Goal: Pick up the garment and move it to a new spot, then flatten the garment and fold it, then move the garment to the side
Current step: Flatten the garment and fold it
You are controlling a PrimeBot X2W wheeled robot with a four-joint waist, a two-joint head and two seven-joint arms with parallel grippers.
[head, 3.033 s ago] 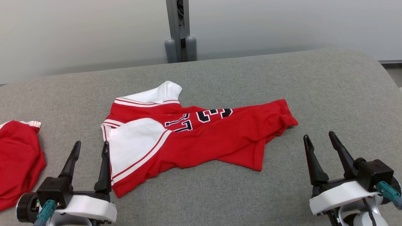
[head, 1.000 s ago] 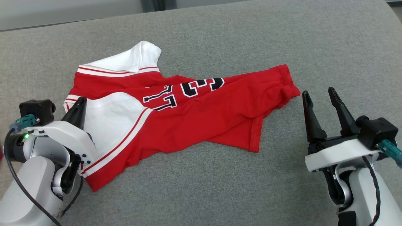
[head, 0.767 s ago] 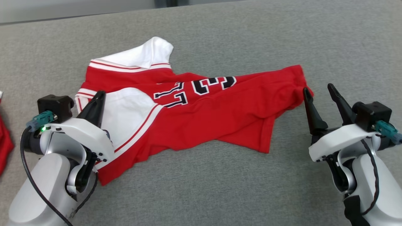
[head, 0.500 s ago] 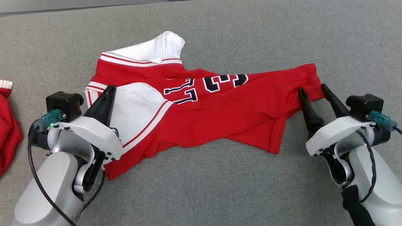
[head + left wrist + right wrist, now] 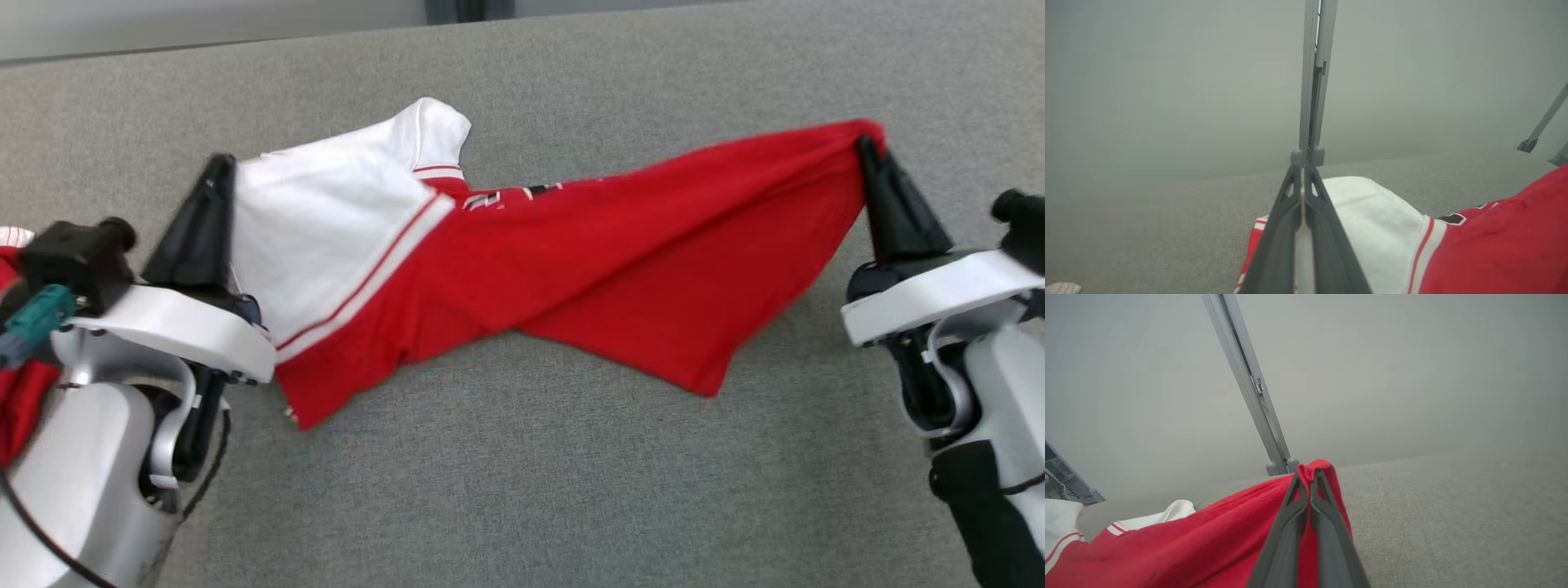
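Grey woven surface (image 5: 522, 506), wide; pale wall (image 5: 1167, 81) and a grey post (image 5: 1312, 81) at the far edge.

Item 1: garment (image 5: 571, 278). Red body, white sleeve panels with red stripes. Position: mid-surface, strung between both grippers. Both ends are held low, and the garment still lies mostly on the surface.

Item 2: left gripper (image 5: 214, 184). Fingers pressed together on the white sleeve edge at the garment's left end; the left wrist view shows white cloth pinched between them.

Item 3: right gripper (image 5: 867, 151). Fingers closed on the red corner at the right end; the right wrist view shows red cloth bunched over the tips.

Item 4: second red cloth (image 5: 16, 392), near left, beside the left arm and apart from the work.

Purpose, as judged: holding two opposite ends spreads the load and stops the garment bunching while it is carried to a new spot. This is the pick-up step; flattening and folding are not yet done.

Markings: black block characters edged in white, folded under at the centre and unreadable. No brand or label legible.
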